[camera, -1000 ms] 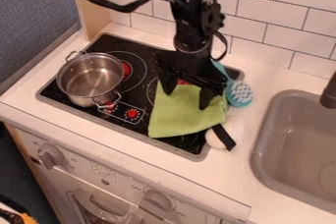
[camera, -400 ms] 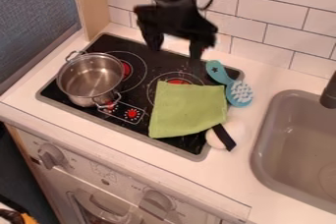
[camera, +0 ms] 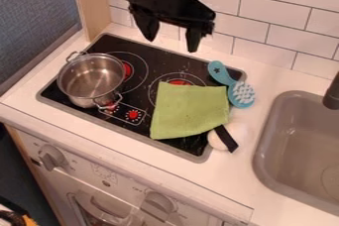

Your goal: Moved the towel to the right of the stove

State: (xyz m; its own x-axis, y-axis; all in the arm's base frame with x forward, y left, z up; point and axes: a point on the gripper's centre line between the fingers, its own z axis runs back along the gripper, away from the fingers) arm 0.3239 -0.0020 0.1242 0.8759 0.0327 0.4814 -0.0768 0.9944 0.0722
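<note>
Camera view: the green towel [camera: 189, 110] lies flat on the right part of the stove [camera: 49, 92].
The gripper [camera: 171, 44] hangs above the stove's far side, fingers apart, a blue brush [camera: 232, 84] just beside the towel.

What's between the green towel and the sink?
In the camera view, the stove's edge, a blue brush, a white thing with a black strap, and white counter lie between towel and sink.

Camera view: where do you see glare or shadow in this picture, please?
Camera view: bright reflections on the metal pot; the black gripper is so dark that little detail shows; the white counter is brightly lit; deep shade at lower left.
</note>
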